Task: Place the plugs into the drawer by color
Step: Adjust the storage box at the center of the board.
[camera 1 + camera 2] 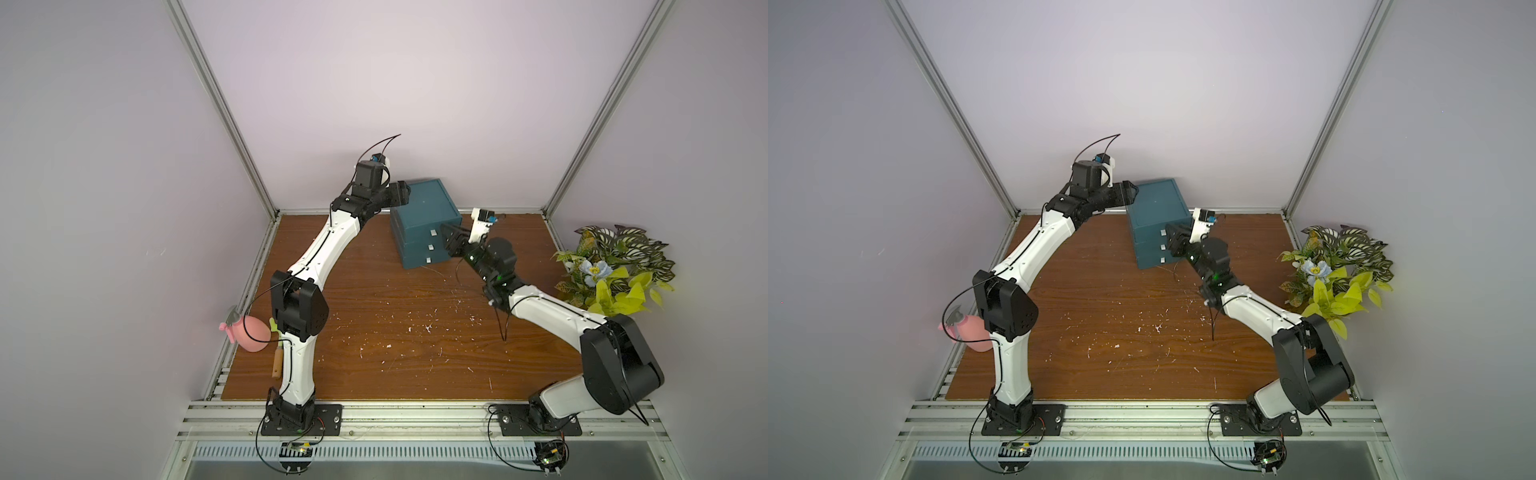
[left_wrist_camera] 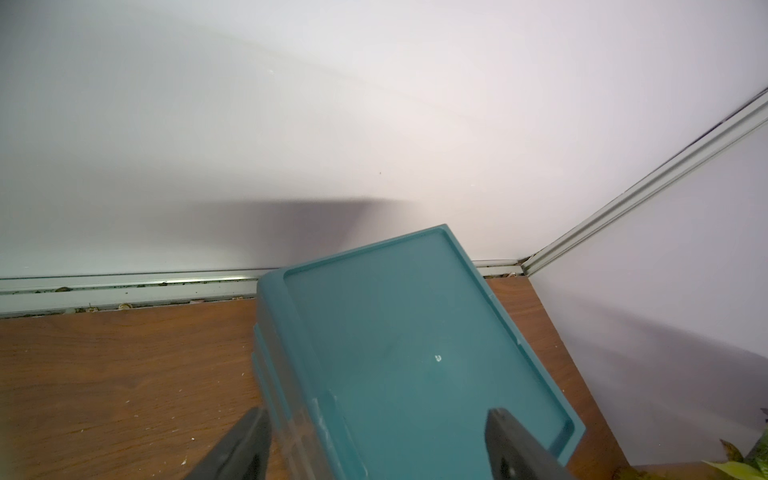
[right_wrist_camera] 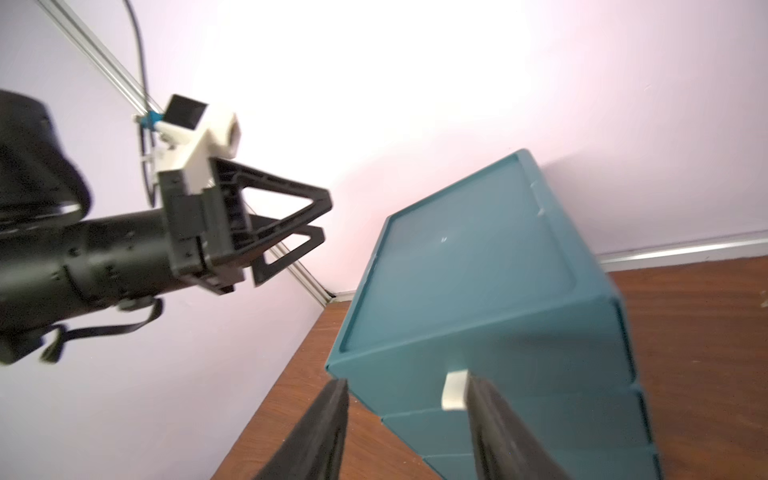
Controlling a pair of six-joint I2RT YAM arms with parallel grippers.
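Black fingers (image 3: 492, 419) of the right gripper (image 3: 405, 382) fill the near edge of the right wrist view. They stand wide apart with nothing clamped between them. One finger's inner face lies right against the small white pull tab (image 3: 454, 390) of the top drawer (image 3: 540, 365); the other finger hangs off the cabinet's corner, over bare wood. That drawer sits in the dark teal cabinet (image 3: 469, 266), with the middle drawer (image 3: 590, 419) and the bottom drawer (image 3: 602, 461) stacked under it. All three fronts look pushed in. In both top views the right gripper (image 1: 451, 235) (image 1: 1173, 235) reaches in from the front, level with the top tab.

Past the cabinet's far corner the left gripper (image 3: 325, 220) hangs in the air, its two fingers parted and gripping nothing, with a clear gap between their tips and the cabinet. From its own wrist camera the left gripper (image 2: 378, 419) looks down on the cabinet (image 2: 415, 353), whose recessed top bears one small white fleck. In both top views it sits at the rear left corner of the cabinet (image 1: 428, 203) (image 1: 1158, 201), slightly above the lid.

The cabinet stands askew at the back of the wooden table (image 1: 374, 332), near the rear wall, and the boards in front of it are scuffed with white specks. A leafy plant (image 1: 615, 270) sits at the right edge. A pink bottle (image 1: 251, 332) and a wooden-handled tool (image 1: 277, 361) lie at the left edge, partly behind the left arm
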